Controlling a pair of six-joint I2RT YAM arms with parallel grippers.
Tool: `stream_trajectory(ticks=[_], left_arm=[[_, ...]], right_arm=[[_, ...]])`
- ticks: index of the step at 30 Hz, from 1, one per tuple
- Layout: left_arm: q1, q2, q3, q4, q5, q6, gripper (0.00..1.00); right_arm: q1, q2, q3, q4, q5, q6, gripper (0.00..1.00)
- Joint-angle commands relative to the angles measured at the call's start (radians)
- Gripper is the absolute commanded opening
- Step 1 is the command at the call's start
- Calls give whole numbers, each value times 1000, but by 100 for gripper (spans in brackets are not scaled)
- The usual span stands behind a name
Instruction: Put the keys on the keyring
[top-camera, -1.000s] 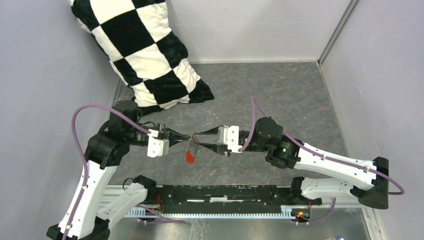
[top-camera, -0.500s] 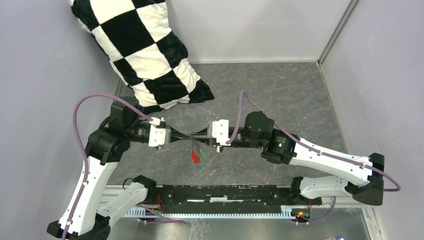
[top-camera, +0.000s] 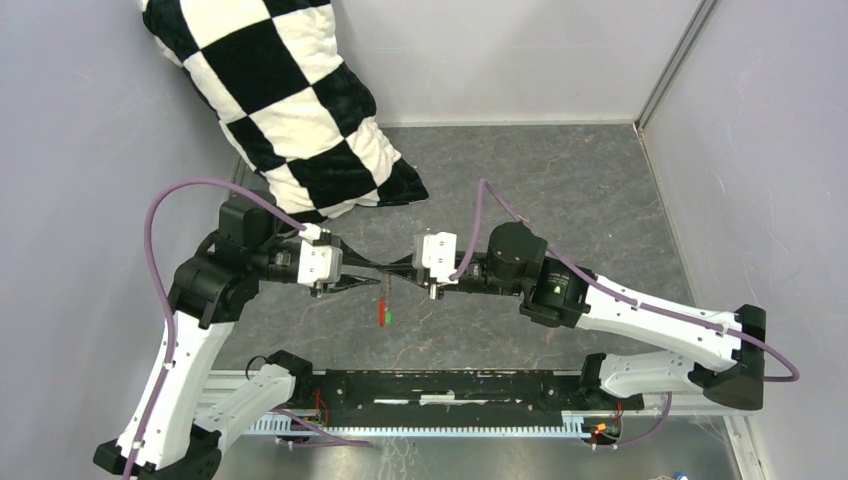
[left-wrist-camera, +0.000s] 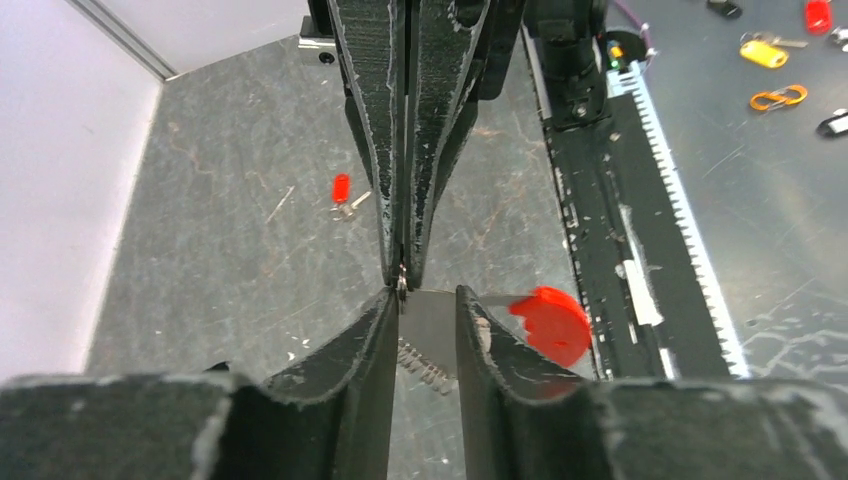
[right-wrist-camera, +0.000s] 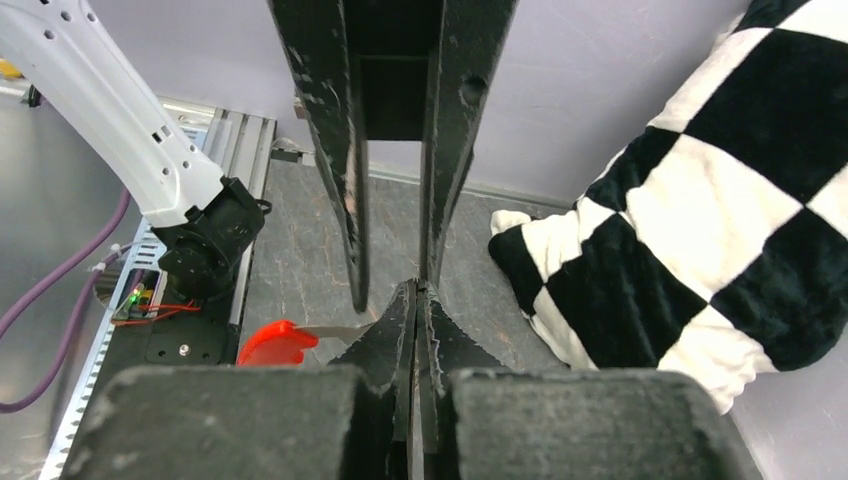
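Note:
The keyring is held in mid-air by my right gripper alone, its beaded chain hanging under it. Its red tag and green tag dangle below; the red tag also shows in the left wrist view and the right wrist view. My left gripper has its fingers a little apart, with nothing held in the gap. My right gripper is pinched shut on the ring's edge. The red-headed key and the silver key lie on the table beyond.
A black-and-white checked pillow leans in the far left corner. Grey walls close in the table on the left, back and right. A black rail runs along the near edge. A yellow tag and an orange clip lie beyond the rail.
Both wrists have rolled, and the right arm has moved left, closer to the left gripper. The red and green tags have swung and now hang straight down.

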Motion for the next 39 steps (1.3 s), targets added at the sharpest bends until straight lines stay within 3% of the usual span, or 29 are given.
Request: stream_trajectory(ticks=[1, 9, 13, 21, 31, 39], left_arm=[[-5, -20, 19, 15, 69, -114, 37], [-5, -74, -72, 226, 85, -441, 32], [-4, -100, -104, 243, 68, -483, 31], [-5, -141, -149, 394, 5, -663, 33], [-5, -151, -181, 555, 113, -816, 40], [-5, -138, -188, 558, 132, -826, 39]], right_arm=[[-7, -82, -126, 294, 16, 80, 1], [-23, -119, -369, 821, -56, 289, 1], [-26, -102, -421, 995, -55, 375, 1], [-27, -60, -422, 1076, -68, 428, 1], [-26, -31, -407, 1090, -83, 443, 1], [-26, -4, -396, 1100, -101, 455, 1]])
